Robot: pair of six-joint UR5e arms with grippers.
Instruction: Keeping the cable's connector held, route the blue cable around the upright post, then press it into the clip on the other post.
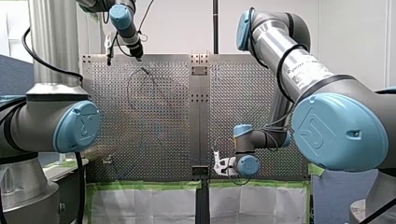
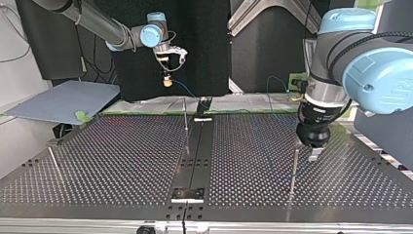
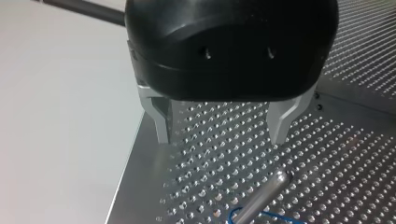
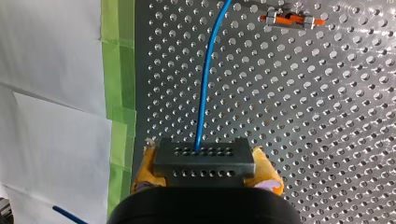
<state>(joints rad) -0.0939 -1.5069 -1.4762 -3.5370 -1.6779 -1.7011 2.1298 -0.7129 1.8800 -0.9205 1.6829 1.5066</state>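
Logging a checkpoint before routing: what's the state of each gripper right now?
Left gripper: jaws open, holding nothing.
Right gripper: jaws shut on the connector of the blue cable.

Left claw spread wide, post ahead, blue cable beside it

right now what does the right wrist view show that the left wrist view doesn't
Only the right wrist view: my right gripper, yellow-padded, shut on the dark connector, the blue cable running from it across the perforated table toward an orange clip, and green tape along the edge. Only the left wrist view: my left gripper, metal fingers open and empty, with a metal post ahead of it and the cable looped at its base. Both: the blue cable and the perforated table.
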